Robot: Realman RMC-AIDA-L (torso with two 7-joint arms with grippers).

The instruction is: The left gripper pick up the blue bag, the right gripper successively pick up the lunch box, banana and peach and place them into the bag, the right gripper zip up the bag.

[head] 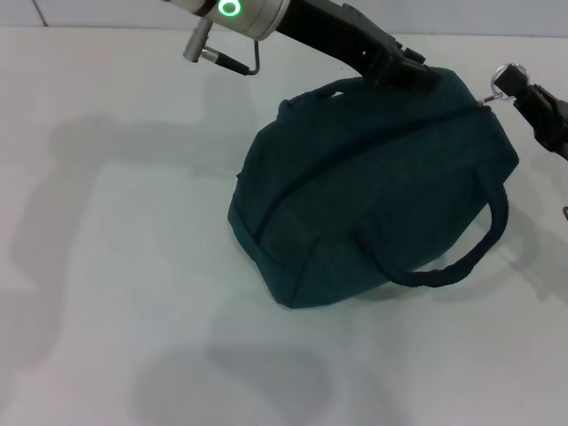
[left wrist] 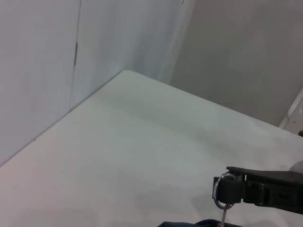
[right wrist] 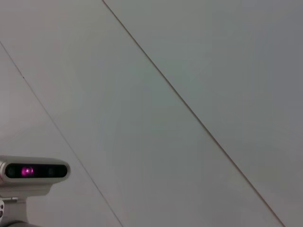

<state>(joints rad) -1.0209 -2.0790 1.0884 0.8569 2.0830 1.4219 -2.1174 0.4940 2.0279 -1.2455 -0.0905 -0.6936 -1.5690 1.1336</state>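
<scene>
The blue bag [head: 373, 195] stands tilted on the white table, its top closed along the zipper line. My left gripper [head: 399, 69], on the arm with the green ring, is part open at the bag's top. My right gripper [head: 522, 90] is at the bag's right end, shut on the metal ring zipper pull [head: 506, 78]. The left wrist view shows that gripper [left wrist: 234, 189] holding the ring [left wrist: 220, 191] above the bag's edge [left wrist: 189, 223]. The near handle [head: 461, 257] hangs loose at the front. The lunch box, banana and peach are out of view.
The white table [head: 115, 266] stretches to the left and front of the bag. The table's far corner [left wrist: 125, 73] meets a pale wall. The right wrist view shows only wall panels and a camera head [right wrist: 33, 172] with a magenta light.
</scene>
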